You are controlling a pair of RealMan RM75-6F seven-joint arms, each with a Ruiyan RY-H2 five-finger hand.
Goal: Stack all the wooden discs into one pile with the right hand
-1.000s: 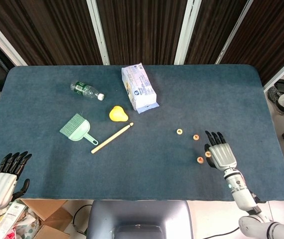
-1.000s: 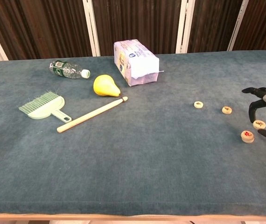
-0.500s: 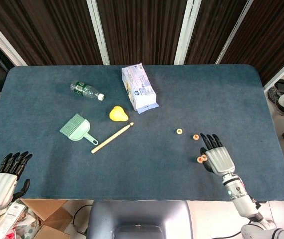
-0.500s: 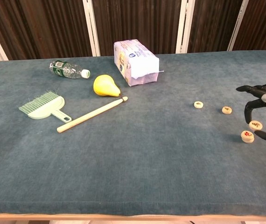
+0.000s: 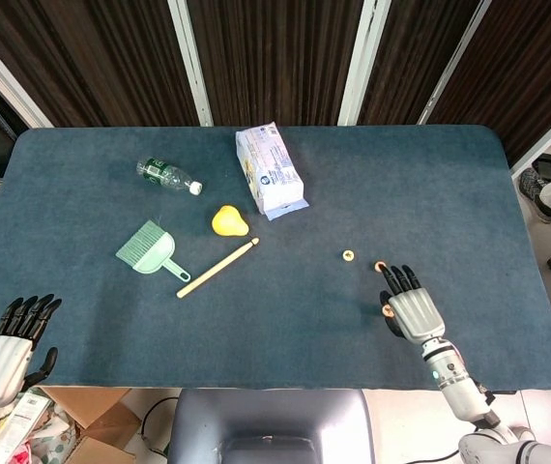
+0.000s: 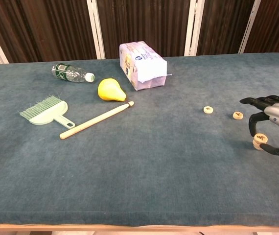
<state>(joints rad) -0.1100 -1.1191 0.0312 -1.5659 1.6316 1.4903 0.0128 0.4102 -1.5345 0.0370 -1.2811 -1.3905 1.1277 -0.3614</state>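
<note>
Since a second ago the right hand (image 6: 272,126) has slid leftward across the blue table (image 5: 92,290), carrying one wooden disc (image 6: 261,137) with it; that disc now sits pinched between a curved finger and the thumb, directly over a second disc (image 6: 257,145) lying on the cloth, the two so close that whether they touch is hard to tell. From the head view the same hand (image 5: 409,306) covers both of these discs almost entirely, only a sliver showing at its left edge, with the other fingers stretched forward and slightly apart.

Two more discs remain separate on the table: one (image 6: 237,115) just beyond the hand's fingertips, and another (image 6: 208,109) farther left, well apart from the hand. In the head view the nearer one (image 5: 380,266) sits right at the fingertips and the farther one (image 5: 349,255) lies alone to its left.

At the table's near left corner the left hand (image 5: 10,340) rests off the edge, fingers extended side by side, holding nothing.

Across the left half lie a plastic bottle (image 6: 73,73), a yellow pear (image 6: 110,90), a green brush (image 6: 46,112), a wooden stick (image 6: 96,120) and a packet of tissues (image 6: 142,64)
</note>
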